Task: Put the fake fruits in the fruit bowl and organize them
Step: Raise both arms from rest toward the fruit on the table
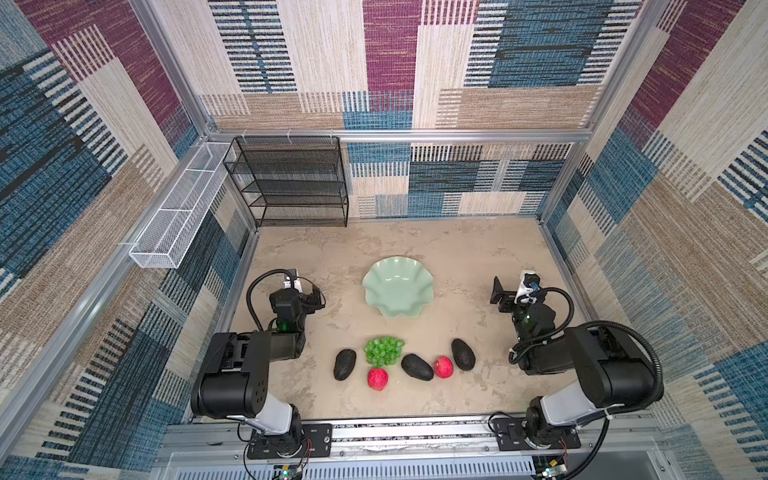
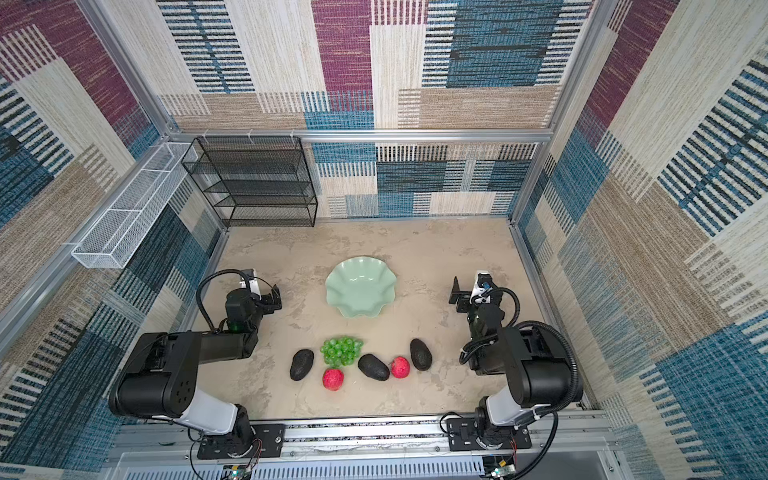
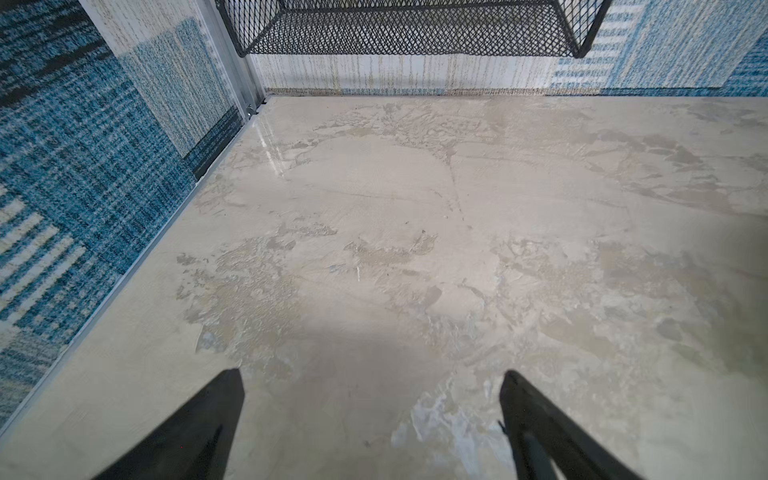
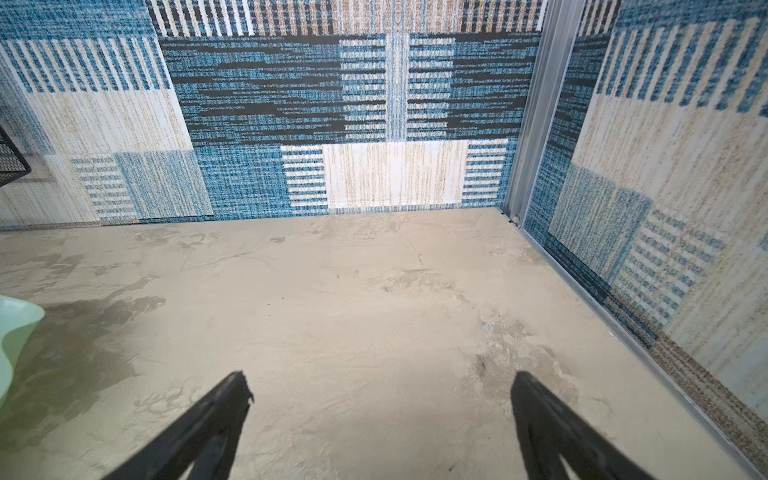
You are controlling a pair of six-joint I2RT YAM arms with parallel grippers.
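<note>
The pale mint fruit bowl point(image 1: 398, 286) point(image 2: 360, 286) sits empty mid-table; its rim point(image 4: 16, 328) shows in the right wrist view. Nearer the front lie the fake fruits in a loose row: green grapes point(image 1: 383, 351), three dark avocados point(image 1: 345, 364) point(image 1: 417, 366) point(image 1: 463, 354) and two red fruits point(image 1: 377, 379) point(image 1: 444, 367). My left gripper point(image 1: 312, 296) point(image 3: 371, 372) hovers left of the bowl, open over bare table. Right of the bowl, my right gripper point(image 1: 500, 295) point(image 4: 380, 374) is open too, holding nothing.
A black mesh rack point(image 1: 291, 183) point(image 3: 415, 29) stands against the back wall at the left. A white mesh basket point(image 1: 178, 212) hangs along the left wall. Patterned walls with metal rails enclose the beige table point(image 1: 457, 245) on three sides.
</note>
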